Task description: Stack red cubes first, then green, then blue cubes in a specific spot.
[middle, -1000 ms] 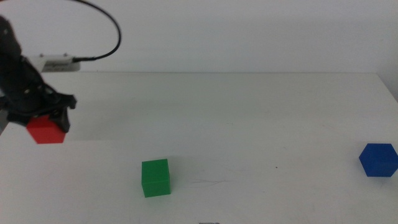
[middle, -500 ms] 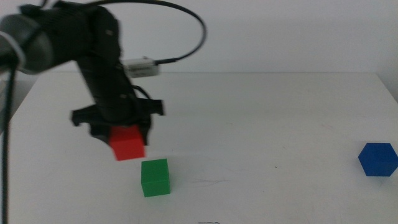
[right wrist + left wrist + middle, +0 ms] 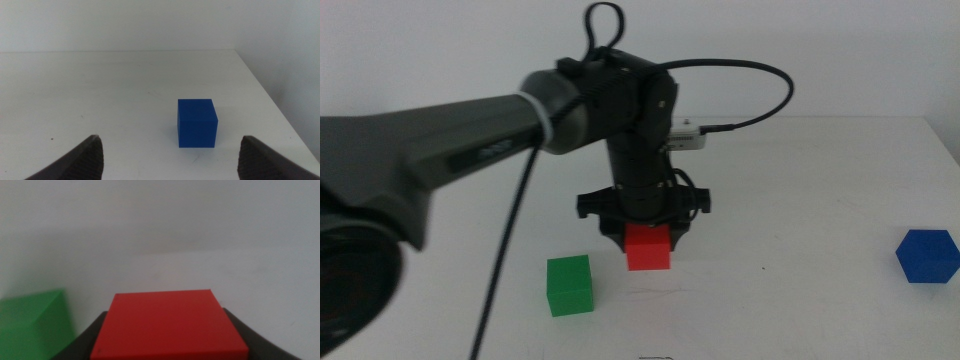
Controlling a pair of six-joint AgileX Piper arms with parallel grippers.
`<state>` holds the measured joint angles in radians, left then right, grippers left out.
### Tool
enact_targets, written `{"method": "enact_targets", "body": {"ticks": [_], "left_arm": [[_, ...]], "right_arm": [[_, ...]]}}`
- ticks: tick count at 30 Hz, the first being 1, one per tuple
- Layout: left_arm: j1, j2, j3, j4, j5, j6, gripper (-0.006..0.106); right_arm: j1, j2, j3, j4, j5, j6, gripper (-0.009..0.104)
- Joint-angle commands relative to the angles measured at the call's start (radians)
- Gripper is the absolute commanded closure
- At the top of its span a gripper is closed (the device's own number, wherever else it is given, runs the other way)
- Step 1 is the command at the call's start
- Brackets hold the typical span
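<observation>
Swung in from the desk's left edge toward the middle, left gripper [image 3: 647, 240] clamped on the red cube [image 3: 648, 248] the whole way. Now just past the green cube [image 3: 570, 285], on its right.

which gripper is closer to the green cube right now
Left. The left gripper, holding the red cube, hovers beside the green cube; the right gripper faces the blue cube.

Lab-style test bench: bare white table [image 3: 800, 170], blank white wall [image 3: 840, 50], cabled robot arm [image 3: 470, 140].
</observation>
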<state>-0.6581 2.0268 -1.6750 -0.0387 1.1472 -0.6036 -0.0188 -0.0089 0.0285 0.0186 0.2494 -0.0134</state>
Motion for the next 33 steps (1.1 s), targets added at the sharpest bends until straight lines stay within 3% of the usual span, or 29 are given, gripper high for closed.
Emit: {"method": "enact_targets", "body": {"ticks": [1, 33], "left_arm": [[-0.016, -0.008, -0.086, -0.001, 0.009, -0.012, 0.089], [-0.018, 0.151, -0.159, -0.032, -0.022, -0.015, 0.089]], "right_arm": [[-0.004, -0.023, -0.017, -0.010, -0.078, -0.012, 0.022], [-0.004, -0.023, -0.017, -0.010, -0.077, -0.011, 0.022]]}}
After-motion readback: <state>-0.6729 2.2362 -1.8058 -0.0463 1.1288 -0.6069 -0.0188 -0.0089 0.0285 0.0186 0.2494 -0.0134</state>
